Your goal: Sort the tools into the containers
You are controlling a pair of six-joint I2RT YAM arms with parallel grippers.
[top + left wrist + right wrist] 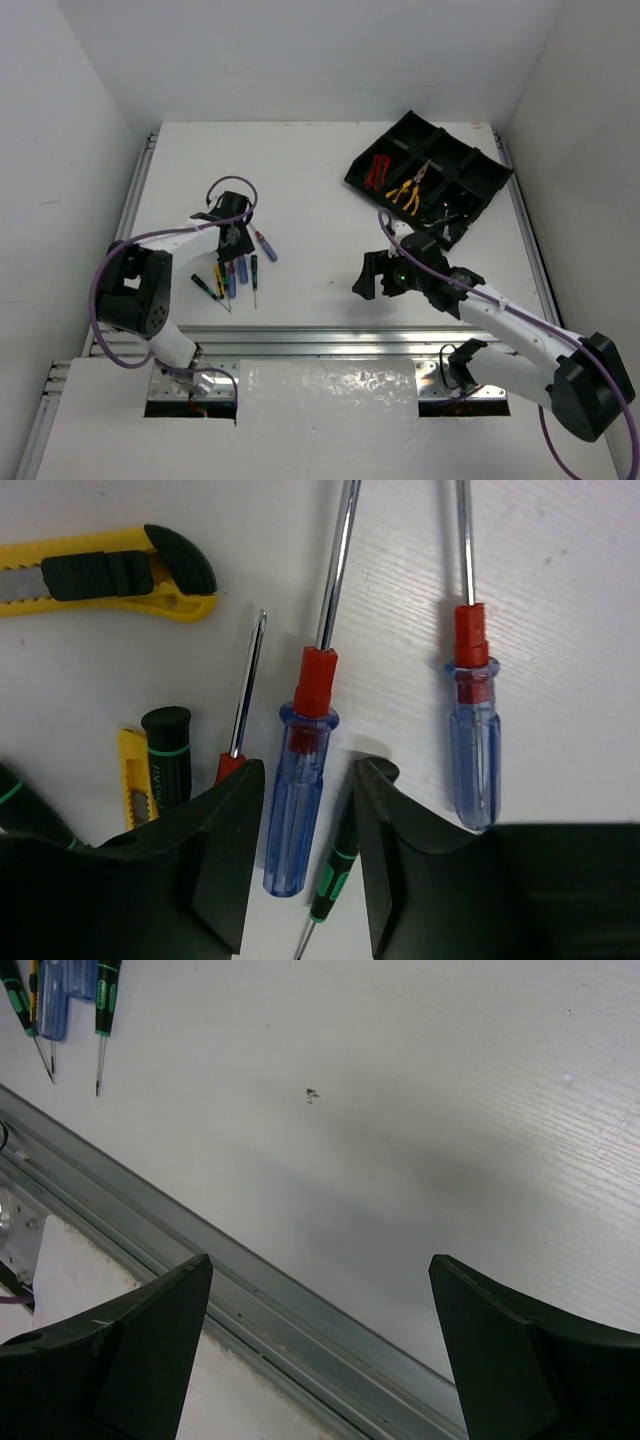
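My left gripper (232, 238) hovers low over a cluster of screwdrivers (238, 272) left of centre. In the left wrist view its jaws (308, 780) are open, straddling a blue-handled screwdriver (300, 790) with a red collar and a thin green-and-black screwdriver (335, 875). A second blue-handled screwdriver (472, 750) lies to the right, outside the jaws. My right gripper (372, 280) is open and empty above bare table (318, 1270). The black tray (480, 175) at the far right holds red-handled pliers (378, 170) and yellow-handled pliers (408, 192).
A yellow utility knife (110, 575), a small yellow cutter (132, 775), a black-and-green handle (167, 745) and a thin red-collared screwdriver (242, 695) lie beside the left jaws. An aluminium rail (200, 1270) runs along the near table edge. White walls enclose the table.
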